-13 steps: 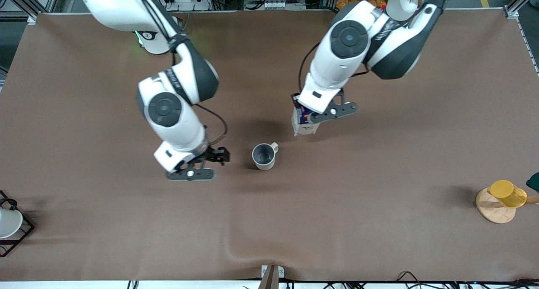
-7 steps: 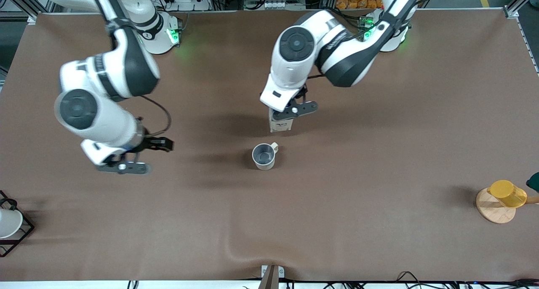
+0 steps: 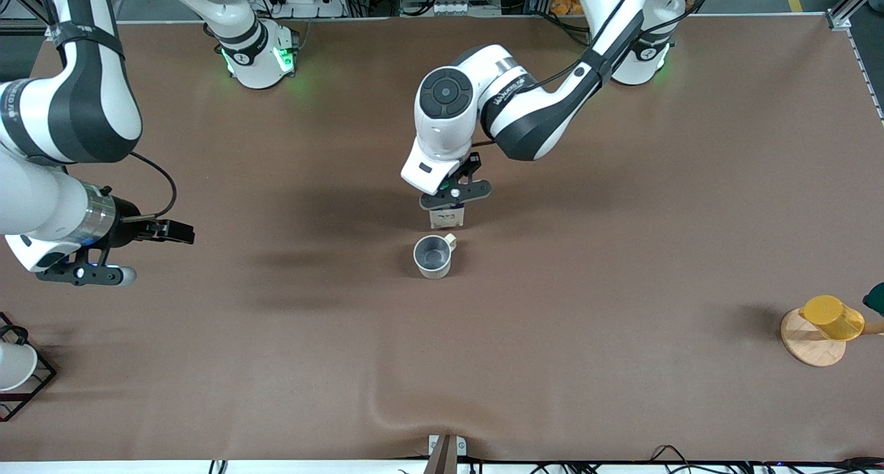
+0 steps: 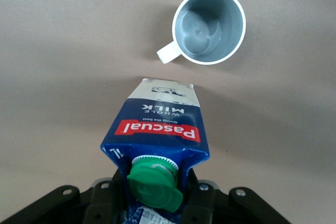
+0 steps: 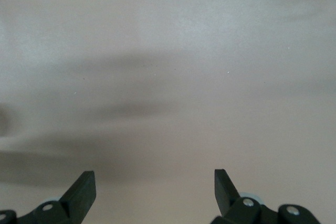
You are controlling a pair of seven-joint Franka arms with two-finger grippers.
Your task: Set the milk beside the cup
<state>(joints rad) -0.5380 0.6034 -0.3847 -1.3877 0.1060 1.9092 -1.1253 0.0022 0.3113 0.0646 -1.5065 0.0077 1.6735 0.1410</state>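
- Clamped on the milk [image 4: 157, 140] near its green cap [image 4: 154, 183], your left gripper [image 3: 452, 199] holds the carton upright just beside the cup [image 3: 434, 256], on the side farther from the front camera.
- Your wrist view shows a small gap between carton and cup handle [image 4: 168, 52].
- Jaws spread wide and empty, your right gripper [image 5: 155, 190] waits over bare table [image 3: 621, 253] at the right arm's end.

The milk [image 4: 157, 129] carton shows "Pascual" in white on its red band, "WHOLE MILK" on the blue panel beside it, with smaller print there too tiny to read.
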